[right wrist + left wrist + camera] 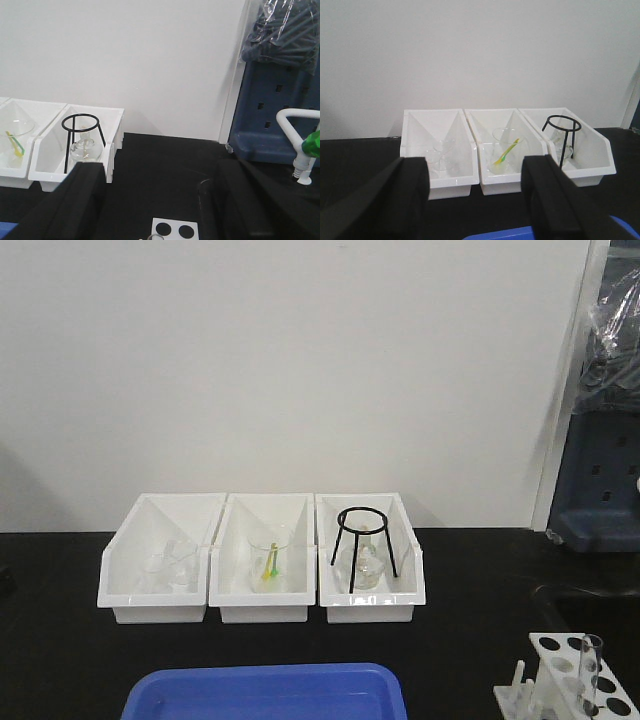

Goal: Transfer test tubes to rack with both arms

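Front view: three white bins (262,575) are seen in a row on the black counter (60,640), against a white wall; neither arm is in this view.
Rack: the white rack (570,680) is seen at the lower right corner of the front view, on the counter, with one test tube (590,670) upright in a hole.
Blue tray: a blue tray (265,692) is cut off by the bottom edge, in front of the bins.
Bin contents: clear glassware is seen in the left bin; a beaker (268,550) with a yellow-green stick in the middle; a black wire tripod (365,540) over a flask in the right.
Left wrist view: the left end effector (475,195) is seen open, fingers spread wide, nothing between them; the bins are framed in the gap.
Right wrist view: the right end effector (160,200) is likewise spread apart and empty; only a corner of the rack shows below, between the fingers.
Shown only here: a white tap with a green handle (307,147), at right.
Obstruction: the near counter is blocked by the dark fingers in both wrist views.
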### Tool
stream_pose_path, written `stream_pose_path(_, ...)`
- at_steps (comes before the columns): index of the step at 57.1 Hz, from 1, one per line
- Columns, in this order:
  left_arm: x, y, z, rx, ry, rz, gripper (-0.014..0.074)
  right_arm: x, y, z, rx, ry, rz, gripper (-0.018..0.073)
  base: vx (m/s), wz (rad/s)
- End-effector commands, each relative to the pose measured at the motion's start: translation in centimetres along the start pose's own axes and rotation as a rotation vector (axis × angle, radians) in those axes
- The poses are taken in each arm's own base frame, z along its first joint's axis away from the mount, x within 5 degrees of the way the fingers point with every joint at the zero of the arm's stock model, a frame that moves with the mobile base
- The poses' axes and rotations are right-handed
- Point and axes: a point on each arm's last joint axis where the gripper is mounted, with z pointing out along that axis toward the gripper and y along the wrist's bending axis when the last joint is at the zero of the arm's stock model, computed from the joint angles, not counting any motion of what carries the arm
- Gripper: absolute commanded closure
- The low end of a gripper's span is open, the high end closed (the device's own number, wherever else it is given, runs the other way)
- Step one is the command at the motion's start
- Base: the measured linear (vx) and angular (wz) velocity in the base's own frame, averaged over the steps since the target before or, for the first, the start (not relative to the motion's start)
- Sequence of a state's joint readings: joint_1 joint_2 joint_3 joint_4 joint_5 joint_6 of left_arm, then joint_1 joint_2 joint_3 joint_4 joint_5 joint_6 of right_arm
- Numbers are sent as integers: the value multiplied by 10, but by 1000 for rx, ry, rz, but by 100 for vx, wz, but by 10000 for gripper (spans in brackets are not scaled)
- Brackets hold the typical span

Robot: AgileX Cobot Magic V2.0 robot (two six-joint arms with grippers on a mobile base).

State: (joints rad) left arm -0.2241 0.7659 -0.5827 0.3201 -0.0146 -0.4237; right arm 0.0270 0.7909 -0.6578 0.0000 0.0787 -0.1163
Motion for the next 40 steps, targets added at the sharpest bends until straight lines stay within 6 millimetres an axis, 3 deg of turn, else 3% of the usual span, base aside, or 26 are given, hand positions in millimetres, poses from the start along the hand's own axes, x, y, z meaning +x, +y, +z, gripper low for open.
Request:
stream_pose_path(1, -13, -2, -14, 18, -108, 35, 149, -18, -3, -4, 20, -115, -3, 38, 0, 0)
stream_pose_path(10, 14, 10, -45, -69, -80, 145, 363, -18, -3, -4, 20, -115, -3, 38, 0, 0)
stream_pose_path(18, 51, 18, -72, -143, -99, 156, 592, -18, -3, -4, 20, -115, -3, 38, 0, 0)
stream_pose_path(33, 128, 27, -97, -236, -125, 156, 602, -18, -3, -4, 20, -115, -3, 38, 0, 0)
stream_pose_path(40, 138, 28, -102, -249, -107, 152, 602, -18, -3, -4, 20, -115, -3, 38, 0, 0)
